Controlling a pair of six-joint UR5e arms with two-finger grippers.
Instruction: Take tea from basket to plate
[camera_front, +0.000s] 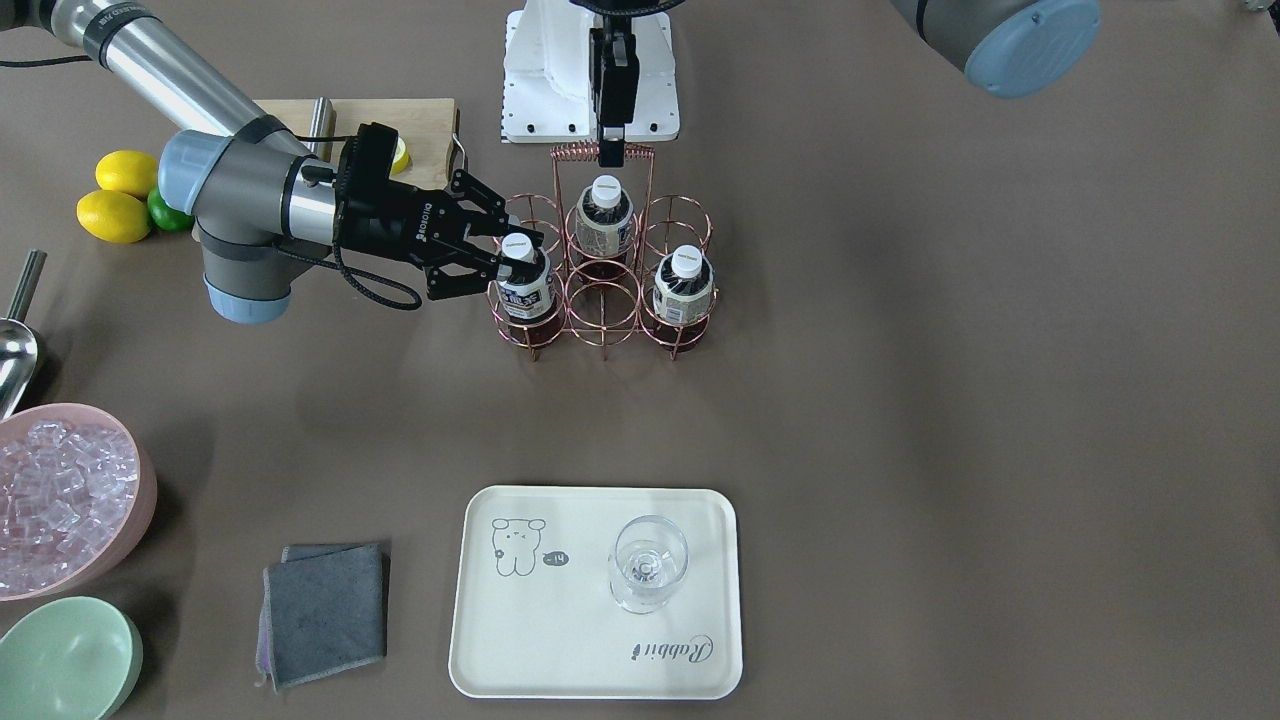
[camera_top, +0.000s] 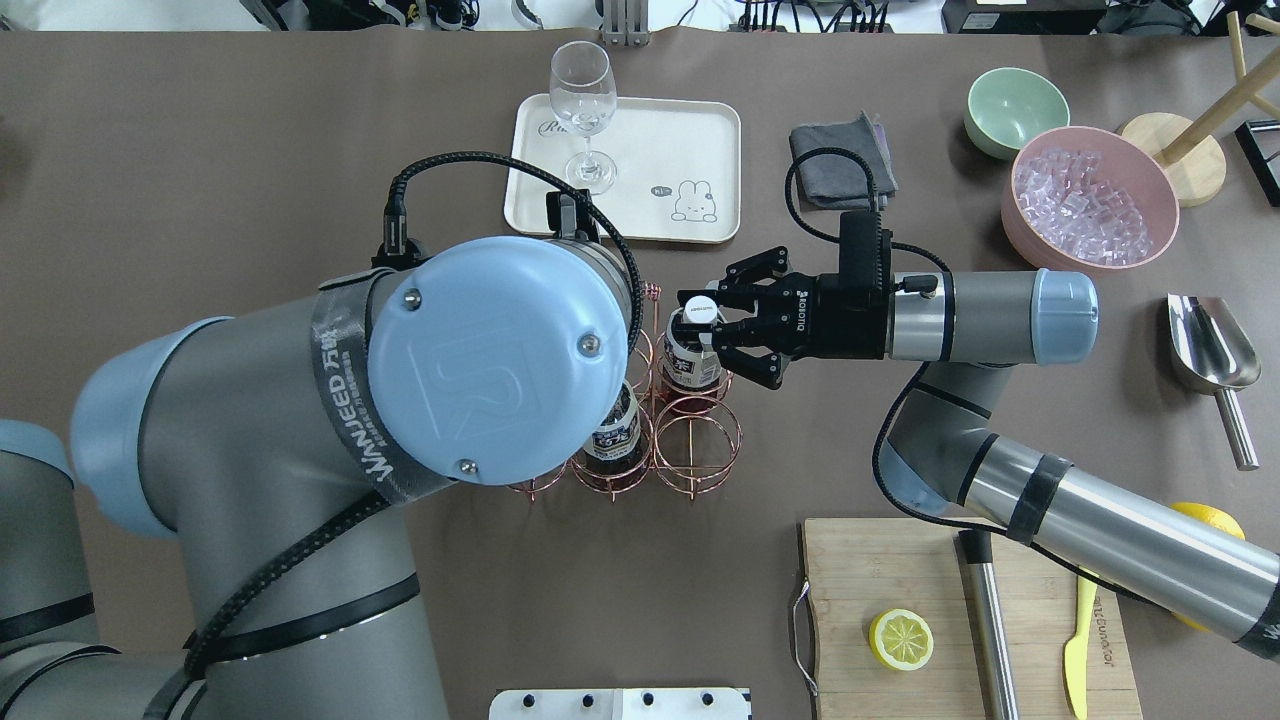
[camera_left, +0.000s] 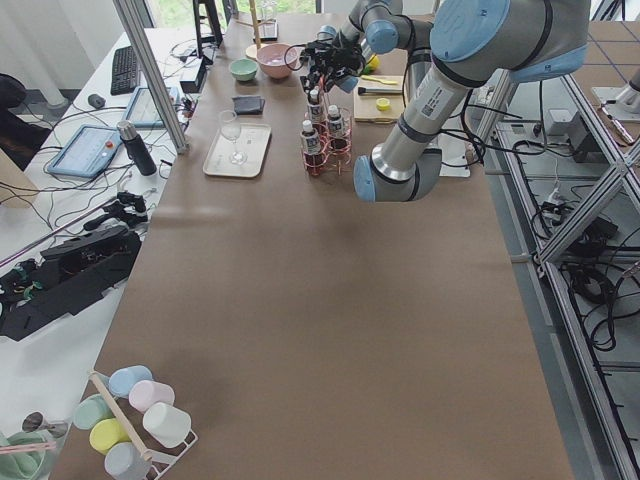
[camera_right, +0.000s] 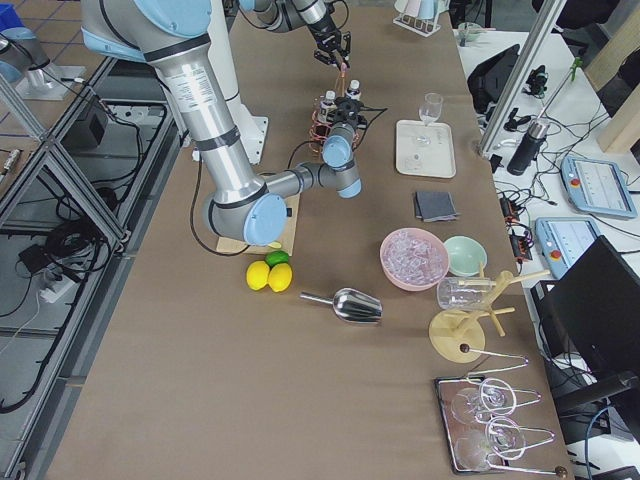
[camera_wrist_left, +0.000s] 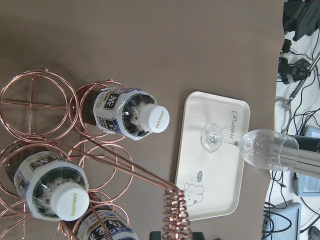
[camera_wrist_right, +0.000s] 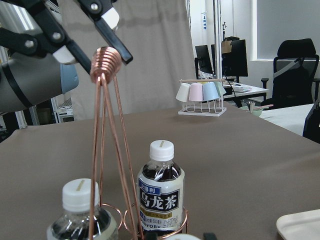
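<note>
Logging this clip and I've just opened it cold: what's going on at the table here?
The right claw is set around the neck of one tea bottle, which sits in a corner cell of the basket. Whether it grips yet is unclear. The left claw pinches the basket's coiled handle from above. In other cells stand two more bottles. The plate holds only a wine glass.
</note>
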